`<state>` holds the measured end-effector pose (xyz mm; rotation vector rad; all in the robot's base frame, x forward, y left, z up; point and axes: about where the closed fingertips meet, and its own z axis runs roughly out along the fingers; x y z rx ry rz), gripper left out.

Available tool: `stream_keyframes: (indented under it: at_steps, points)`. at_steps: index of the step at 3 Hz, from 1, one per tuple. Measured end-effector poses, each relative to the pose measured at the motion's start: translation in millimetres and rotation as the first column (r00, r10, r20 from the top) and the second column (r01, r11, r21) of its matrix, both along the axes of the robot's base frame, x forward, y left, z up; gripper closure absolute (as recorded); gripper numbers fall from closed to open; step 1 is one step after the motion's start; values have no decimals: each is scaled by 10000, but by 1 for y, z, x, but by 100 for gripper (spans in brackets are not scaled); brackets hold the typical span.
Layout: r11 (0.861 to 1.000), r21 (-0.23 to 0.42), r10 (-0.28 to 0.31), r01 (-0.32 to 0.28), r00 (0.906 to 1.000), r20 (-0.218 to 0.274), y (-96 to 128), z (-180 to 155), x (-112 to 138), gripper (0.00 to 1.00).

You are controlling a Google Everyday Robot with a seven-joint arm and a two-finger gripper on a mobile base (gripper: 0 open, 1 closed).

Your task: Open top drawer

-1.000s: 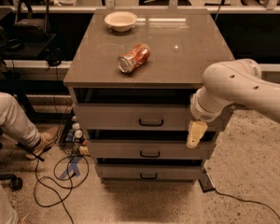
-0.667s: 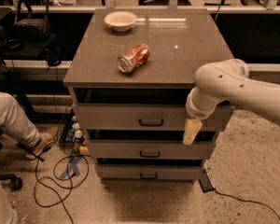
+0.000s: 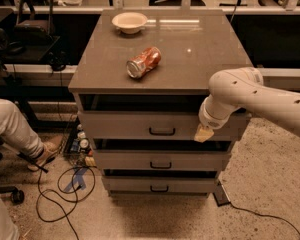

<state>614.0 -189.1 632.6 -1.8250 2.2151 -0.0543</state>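
Nudged leftward, the claw (image 3: pixel 204 133), grip unclear, sits at the top drawer (image 3: pixel 120 125) right of its handle (image 3: pixel 162 131), the can (image 3: pixel 143 62) on the cabinet top above.

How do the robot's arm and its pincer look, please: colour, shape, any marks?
The arm is off-white, thick and rounded, with rows of small dark dots. The pincer, in front of the top drawer, is a small pale yellow tip.

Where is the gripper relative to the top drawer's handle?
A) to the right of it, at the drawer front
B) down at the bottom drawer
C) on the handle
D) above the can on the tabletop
A: the gripper hangs in front of the top drawer, off to the right of its black handle.
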Motion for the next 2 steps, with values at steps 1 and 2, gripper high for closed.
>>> stream_keyframes:
  at_steps: [1, 2]
  points:
    - [10000, 1, -1, 1, 10000, 0, 0, 6, 0, 80]
    - [10000, 2, -1, 1, 10000, 1, 0, 12, 0, 100]
